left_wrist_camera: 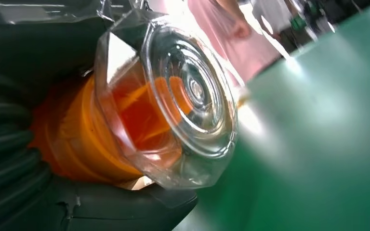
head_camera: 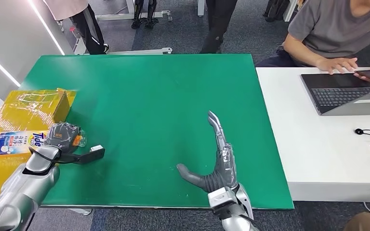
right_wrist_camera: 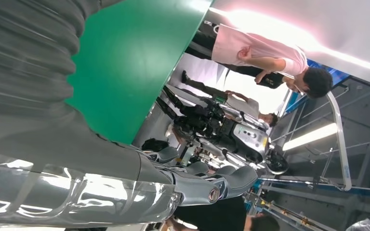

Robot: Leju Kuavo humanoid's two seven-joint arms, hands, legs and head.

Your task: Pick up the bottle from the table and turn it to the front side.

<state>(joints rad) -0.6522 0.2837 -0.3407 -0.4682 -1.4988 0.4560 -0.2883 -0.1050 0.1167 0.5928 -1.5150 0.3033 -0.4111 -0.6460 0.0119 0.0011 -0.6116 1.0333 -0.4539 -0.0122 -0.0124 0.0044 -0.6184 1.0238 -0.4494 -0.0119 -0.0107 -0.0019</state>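
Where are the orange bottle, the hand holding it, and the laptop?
bottle point(head_camera: 9, 143), head view, on its label.
left hand point(head_camera: 62, 135), head view, on the hand's back.
laptop point(head_camera: 342, 94), head view, on its keyboard.

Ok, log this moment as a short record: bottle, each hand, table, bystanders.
bottle: orange bottle with a Tide label, lying on its side at the table's left edge, over yellow plastic wrap; clear cap at the gripped end
left hand: left hand grips the bottle near the cap
right hand: right hand holds nothing, fingers stretched out over the mat
table: green mat
bystanders: a person sits at a laptop on the white desk to the right
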